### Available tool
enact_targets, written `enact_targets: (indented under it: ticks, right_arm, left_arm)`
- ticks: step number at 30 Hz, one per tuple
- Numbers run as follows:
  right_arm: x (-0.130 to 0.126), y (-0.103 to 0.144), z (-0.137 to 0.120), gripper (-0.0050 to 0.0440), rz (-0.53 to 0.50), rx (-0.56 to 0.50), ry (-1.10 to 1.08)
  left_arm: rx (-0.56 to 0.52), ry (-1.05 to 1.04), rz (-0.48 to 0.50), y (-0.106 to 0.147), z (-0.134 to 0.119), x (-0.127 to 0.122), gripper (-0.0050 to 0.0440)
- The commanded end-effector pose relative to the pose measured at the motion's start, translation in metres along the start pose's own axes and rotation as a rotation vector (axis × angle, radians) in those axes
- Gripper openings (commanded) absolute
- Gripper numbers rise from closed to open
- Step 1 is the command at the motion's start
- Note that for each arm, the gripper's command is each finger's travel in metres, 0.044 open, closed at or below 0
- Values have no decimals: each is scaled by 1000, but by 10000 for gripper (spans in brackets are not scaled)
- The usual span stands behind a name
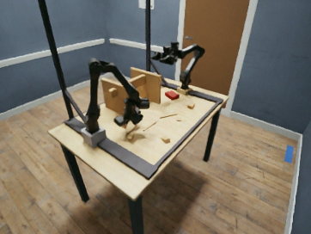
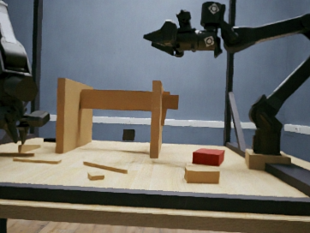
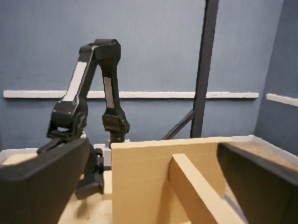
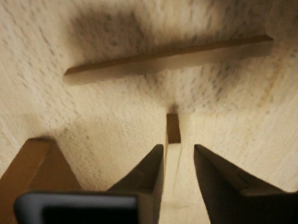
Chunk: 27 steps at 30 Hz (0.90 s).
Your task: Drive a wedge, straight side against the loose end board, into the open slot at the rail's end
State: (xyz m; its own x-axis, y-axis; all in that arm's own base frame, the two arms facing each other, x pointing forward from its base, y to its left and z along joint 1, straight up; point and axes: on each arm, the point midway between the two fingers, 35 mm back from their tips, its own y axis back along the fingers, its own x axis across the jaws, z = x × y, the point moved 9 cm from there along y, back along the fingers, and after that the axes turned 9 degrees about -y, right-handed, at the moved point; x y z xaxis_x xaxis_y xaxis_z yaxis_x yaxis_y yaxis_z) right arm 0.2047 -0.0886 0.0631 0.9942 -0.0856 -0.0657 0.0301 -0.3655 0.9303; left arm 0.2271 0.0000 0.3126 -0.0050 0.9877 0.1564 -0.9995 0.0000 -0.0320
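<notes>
My right gripper [image 1: 125, 125] [image 2: 19, 142] [image 4: 178, 150] points down, slightly open, low over the table. A slim wedge [image 4: 173, 131] lies between its fingers, with a gap beside the right-hand finger; it looks close to the tabletop. The loose end board [image 1: 109, 100] [image 2: 62, 116] [image 3: 137, 172] stands upright. The rail [image 2: 120, 99] [image 3: 192, 182] runs from it to the other end board [image 1: 151, 91] [image 2: 156, 128], also upright, with a wedge [image 2: 164, 112] in that rail end. The loose board's slot is not visible. My left gripper [image 2: 150, 41] [image 1: 155, 57] is open and empty, high beyond the wedged end.
Long thin strips [image 4: 167, 60] [image 2: 104, 167] [image 2: 37, 161] lie on the table. A wooden block is beside the right gripper. A red block [image 1: 172, 95] [image 2: 208, 157], another wooden block [image 2: 202, 175] and a small wedge-like piece [image 2: 96, 176] lie farther over.
</notes>
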Motion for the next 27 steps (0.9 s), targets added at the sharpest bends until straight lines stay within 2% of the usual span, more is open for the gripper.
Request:
enact_targets:
  ticks: [1, 7, 11, 15, 16, 20, 27]
  right_arm:
    - [5, 27, 1, 90, 42, -23, 18]
    - [3, 49, 0, 90, 33, -20, 15]
    - [-1, 33, -1, 90, 4, 1, 4]
    - [1, 36, 0, 90, 9, -3, 8]
    - [6, 48, -2, 90, 79, -55, 60]
    - [15, 62, -6, 90, 209, -179, 211]
    - [34, 102, -17, 90, 468, -459, 487]
  left_arm:
    - [-18, 0, 3, 1, 6, 1, 400]
    - [-18, 0, 3, 1, 6, 1, 400]
    - [-18, 0, 3, 1, 6, 1, 400]
    - [-18, 0, 3, 1, 6, 1, 400]
    - [-25, 0, 4, 2, 8, 1, 247]
    - [-41, 0, 6, 3, 13, 2, 247]
    - [-46, 0, 7, 3, 15, 2, 247]
